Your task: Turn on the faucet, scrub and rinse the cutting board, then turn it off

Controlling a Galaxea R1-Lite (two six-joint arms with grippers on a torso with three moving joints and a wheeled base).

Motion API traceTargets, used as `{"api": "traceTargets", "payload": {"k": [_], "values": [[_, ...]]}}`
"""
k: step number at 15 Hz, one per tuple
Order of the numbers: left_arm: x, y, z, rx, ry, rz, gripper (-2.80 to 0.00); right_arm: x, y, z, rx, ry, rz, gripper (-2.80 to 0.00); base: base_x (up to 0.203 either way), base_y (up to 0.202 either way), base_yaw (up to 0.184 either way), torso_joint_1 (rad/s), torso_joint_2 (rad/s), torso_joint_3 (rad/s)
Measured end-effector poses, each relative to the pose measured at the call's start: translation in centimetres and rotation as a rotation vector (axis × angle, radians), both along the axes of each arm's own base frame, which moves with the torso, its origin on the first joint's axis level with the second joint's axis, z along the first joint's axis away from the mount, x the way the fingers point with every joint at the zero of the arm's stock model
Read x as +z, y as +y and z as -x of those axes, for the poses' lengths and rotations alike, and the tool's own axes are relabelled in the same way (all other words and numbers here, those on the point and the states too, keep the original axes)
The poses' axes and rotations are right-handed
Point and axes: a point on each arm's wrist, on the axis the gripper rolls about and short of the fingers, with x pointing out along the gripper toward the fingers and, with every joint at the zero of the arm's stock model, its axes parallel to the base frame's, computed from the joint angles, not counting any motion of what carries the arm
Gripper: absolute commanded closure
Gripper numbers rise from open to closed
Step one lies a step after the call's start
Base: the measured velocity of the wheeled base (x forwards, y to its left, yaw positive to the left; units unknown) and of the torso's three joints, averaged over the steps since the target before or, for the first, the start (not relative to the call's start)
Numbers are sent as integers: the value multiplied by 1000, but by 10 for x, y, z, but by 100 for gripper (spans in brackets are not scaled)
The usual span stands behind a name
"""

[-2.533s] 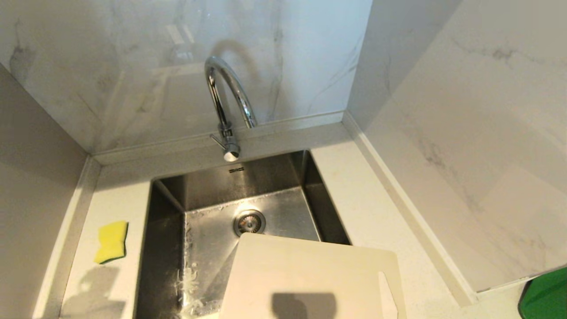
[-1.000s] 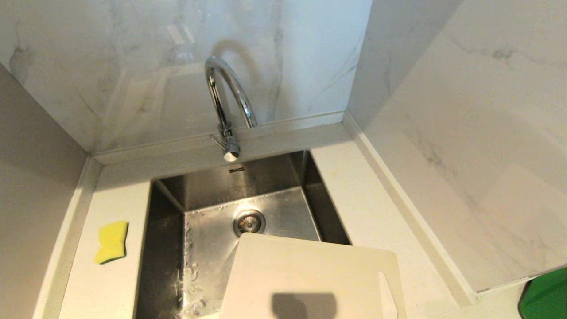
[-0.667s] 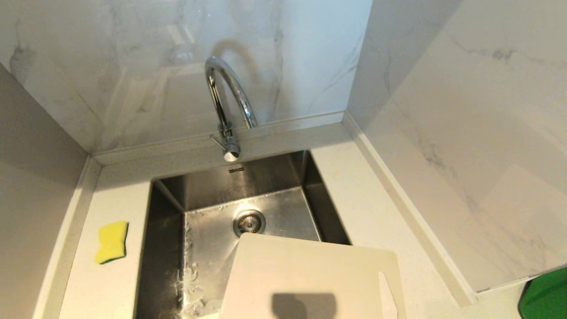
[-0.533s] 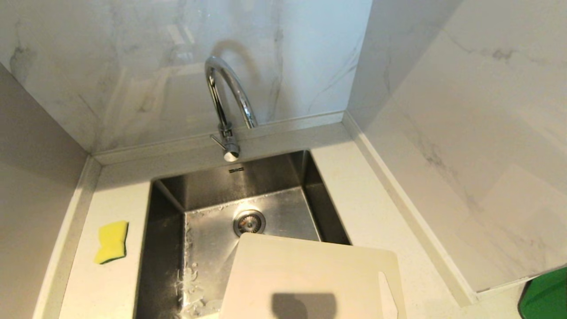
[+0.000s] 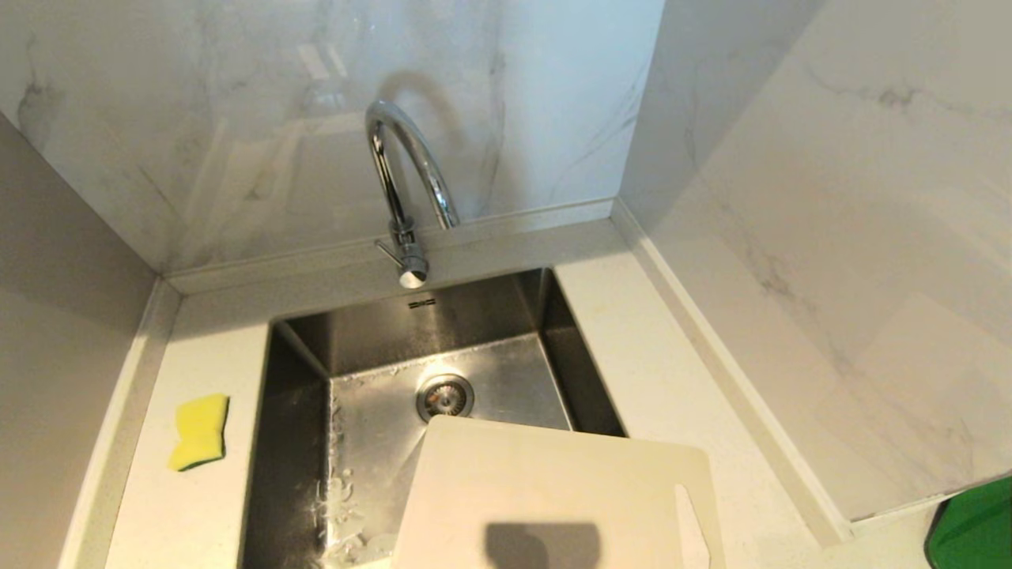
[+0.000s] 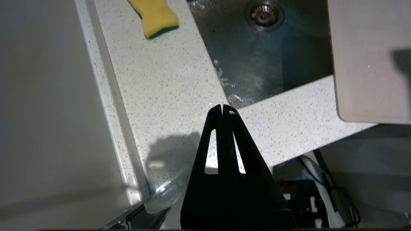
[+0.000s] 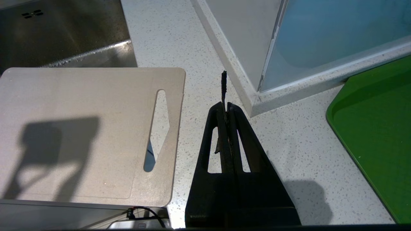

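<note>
Seemingly dry: cutting board [image 5: 553, 490] overhanging sink [image 5: 300, 442].

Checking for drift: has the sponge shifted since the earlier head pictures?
No. The sponge sits at the same spot on the counter, left of the sink.

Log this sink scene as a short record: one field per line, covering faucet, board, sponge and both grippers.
faucet: chrome gooseneck behind the sink, no water running
cutting board: lies flat across the sink's near right corner and the counter, slot handle toward the right
sponge: yellow and green, on the counter left of the sink
left gripper: shut, empty, above the counter's near edge
right gripper: shut, above the counter right of the board
green tray: far right
</note>
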Motion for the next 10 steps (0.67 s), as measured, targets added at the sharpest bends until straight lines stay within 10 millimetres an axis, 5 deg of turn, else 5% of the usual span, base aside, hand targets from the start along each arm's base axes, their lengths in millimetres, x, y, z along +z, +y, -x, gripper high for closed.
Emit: {"api": "traceTargets", "payload": {"k": [10], "values": [[-6,0,14,38,-170,128,0,0,0,0,1,1,0,0,0,0,0,0,0,0]]}}
